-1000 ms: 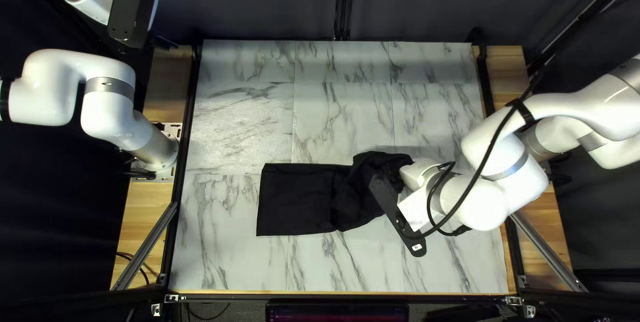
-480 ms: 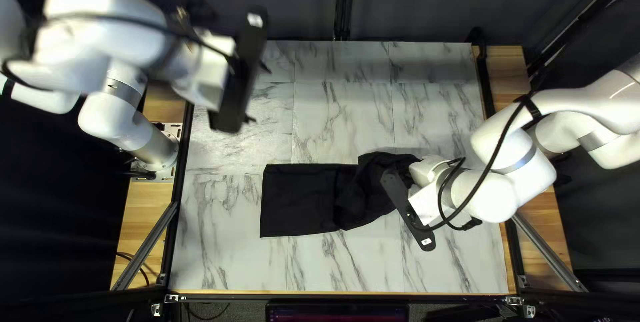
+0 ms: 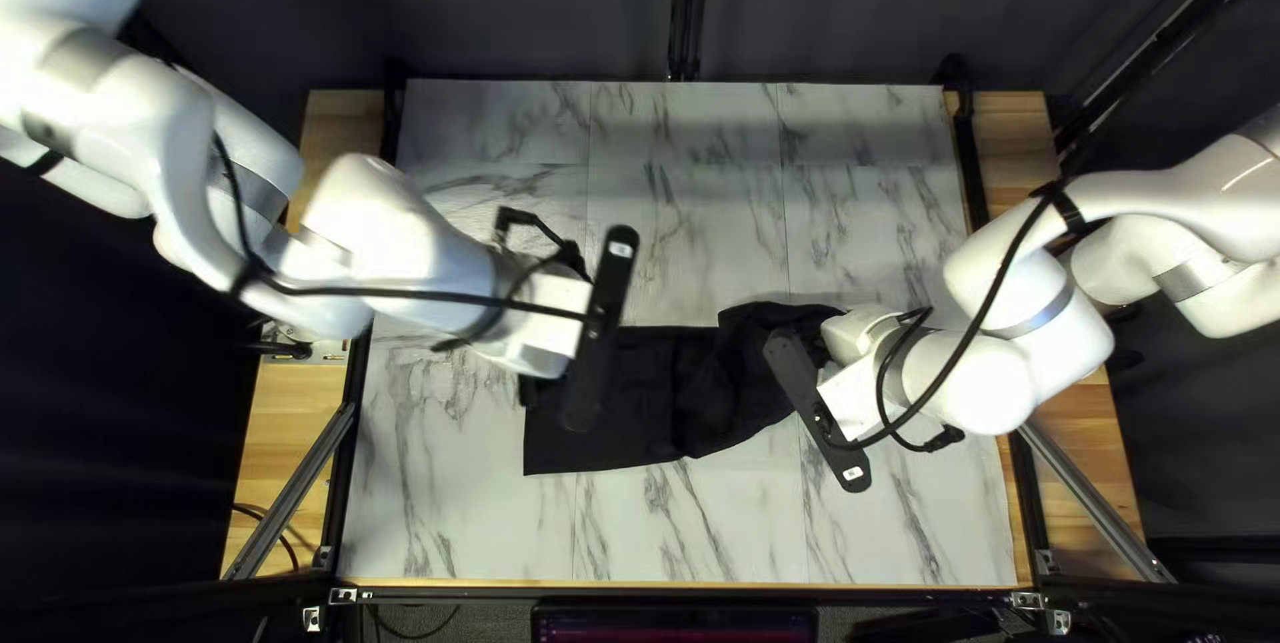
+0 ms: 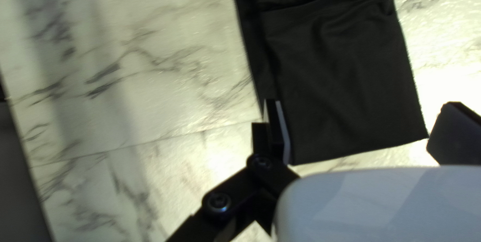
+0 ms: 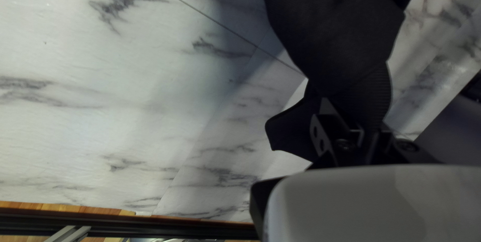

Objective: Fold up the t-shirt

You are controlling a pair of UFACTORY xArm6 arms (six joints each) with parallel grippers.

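Note:
The black t-shirt [image 3: 654,423] lies as a folded strip on the table, bunched at its right end. Over its left part hangs my left gripper [image 3: 600,330]; my right gripper [image 3: 818,410] is at the bunched end. In the left wrist view my left gripper [image 4: 365,127] is open, its fingers wide apart, with the flat end of the t-shirt [image 4: 345,76] ahead of and between them, not pinched. In the right wrist view my right gripper [image 5: 365,134] is shut on the gathered t-shirt [image 5: 340,36], a flap sticking out beside its fingers.
The marble-patterned tabletop [image 3: 694,223] surrounds the cloth. Dark rails [image 3: 358,390] run along the table's sides, with wooden strips [image 3: 287,457] outside them. My left arm crosses the table's left edge, facing my right arm.
My left arm has swung from the upper left over the table to the t-shirt's left part. The right gripper has shifted slightly right, and the cloth has slid a little with it.

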